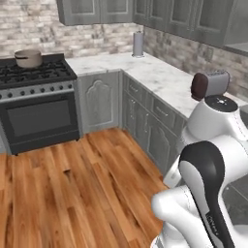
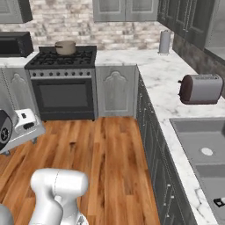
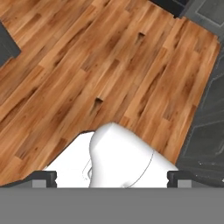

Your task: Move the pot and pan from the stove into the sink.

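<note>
— While my pincer (image 3: 112, 178) points down at the wooden floor (image 3: 109, 65), where are its tips?
— Two dark tips sit far apart at the bottom of the hand view, nothing between them.
— What is cut off?
— The sink (image 2: 206, 151) runs off the right edge; its steel basin is sunk in white marble counter (image 2: 162, 83). I cannot make out a pan anywhere.
— And the pot (image 2: 65, 47)?
— Round and tan, it sits on a back burner of the black stove (image 2: 61, 83), well apart from me.
— Room to move?
— Open floor stretches in front of stove and corner cabinets (image 1: 145, 116). A toaster (image 2: 201, 88) lies on the counter between stove and sink.
</note>
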